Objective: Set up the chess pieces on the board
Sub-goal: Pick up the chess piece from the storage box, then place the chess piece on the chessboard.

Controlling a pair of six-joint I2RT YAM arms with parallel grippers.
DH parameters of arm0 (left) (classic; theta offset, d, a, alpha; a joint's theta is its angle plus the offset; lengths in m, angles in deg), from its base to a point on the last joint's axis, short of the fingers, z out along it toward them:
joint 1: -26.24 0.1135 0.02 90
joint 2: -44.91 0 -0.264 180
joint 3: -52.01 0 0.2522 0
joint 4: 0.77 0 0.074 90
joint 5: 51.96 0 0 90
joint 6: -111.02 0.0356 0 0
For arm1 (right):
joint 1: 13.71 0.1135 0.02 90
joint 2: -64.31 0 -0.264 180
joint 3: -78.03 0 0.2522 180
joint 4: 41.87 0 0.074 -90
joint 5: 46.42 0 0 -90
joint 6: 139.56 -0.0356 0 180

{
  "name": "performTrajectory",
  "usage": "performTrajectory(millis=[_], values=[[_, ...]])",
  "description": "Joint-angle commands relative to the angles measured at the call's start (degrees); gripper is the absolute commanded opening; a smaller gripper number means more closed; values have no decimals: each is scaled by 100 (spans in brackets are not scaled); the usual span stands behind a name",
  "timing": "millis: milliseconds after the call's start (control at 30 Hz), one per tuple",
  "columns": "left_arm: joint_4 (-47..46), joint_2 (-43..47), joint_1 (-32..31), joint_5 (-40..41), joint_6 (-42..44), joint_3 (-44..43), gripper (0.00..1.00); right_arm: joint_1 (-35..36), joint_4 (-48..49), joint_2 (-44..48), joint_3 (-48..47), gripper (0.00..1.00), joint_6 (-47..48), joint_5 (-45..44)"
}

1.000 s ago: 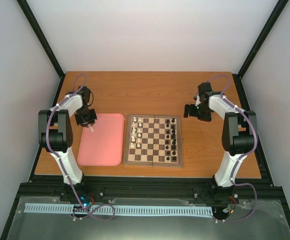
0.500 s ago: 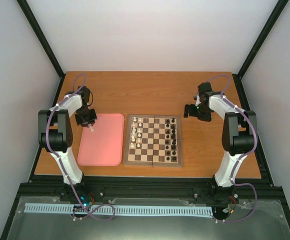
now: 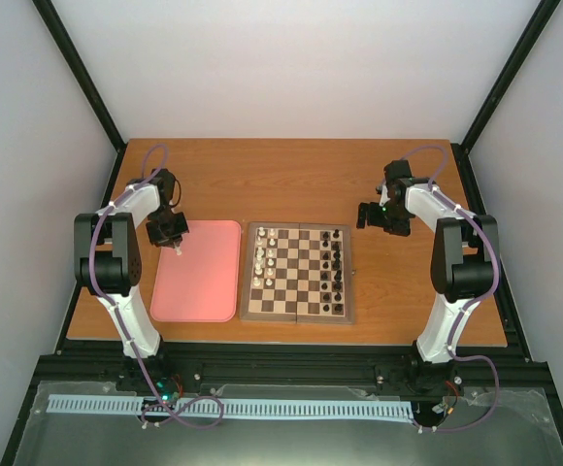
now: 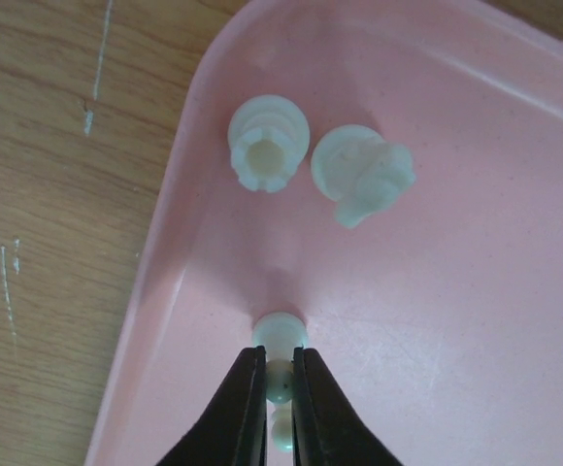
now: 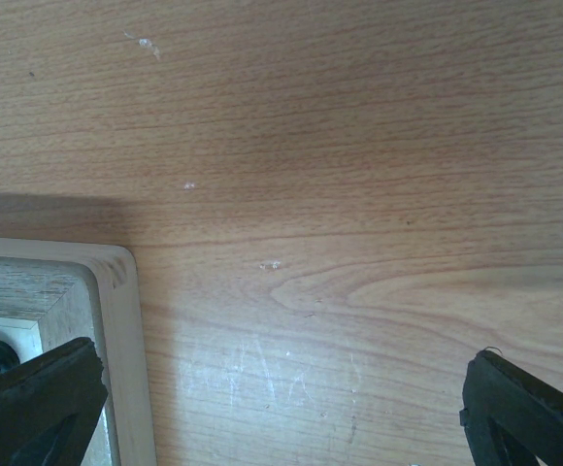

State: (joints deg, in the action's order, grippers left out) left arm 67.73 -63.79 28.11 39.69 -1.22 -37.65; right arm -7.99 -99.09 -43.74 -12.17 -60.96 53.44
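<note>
- Neither arm has visibly shifted overhead since a second ago.
- Left gripper is clamped on a white piece, seemingly a pawn, upper left of the pink tray.
- Rook and knight lie in the tray's upper-left corner.
- Right gripper gapes wide beside the board, lower left.
- Other chess pieces fill the board's left columns.
</note>
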Motion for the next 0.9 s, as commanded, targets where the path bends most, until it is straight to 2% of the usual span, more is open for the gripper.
performTrajectory(millis=[0, 200, 400, 567, 700, 867], values=[[-92, -63, 42, 5, 19, -63, 1, -49, 31, 48, 26, 100, 33, -51], [62, 29, 38, 8, 27, -218, 1, -53, 22, 41, 14, 100, 32, -30], [574, 594, 35, -319, -27, -544, 1, -49, 21, 25, -2, 100, 37, -44], [1062, 1117, -175, -587, -17, -481, 1, -48, 5, -8, -76, 100, 26, -35], [1412, 1614, -823, -790, -120, -405, 1, -52, -4, -9, -116, 100, 28, -54], [1715, 1742, -2247, -1175, -305, -539, 1, -50, 11, -5, -115, 100, 6, -17]])
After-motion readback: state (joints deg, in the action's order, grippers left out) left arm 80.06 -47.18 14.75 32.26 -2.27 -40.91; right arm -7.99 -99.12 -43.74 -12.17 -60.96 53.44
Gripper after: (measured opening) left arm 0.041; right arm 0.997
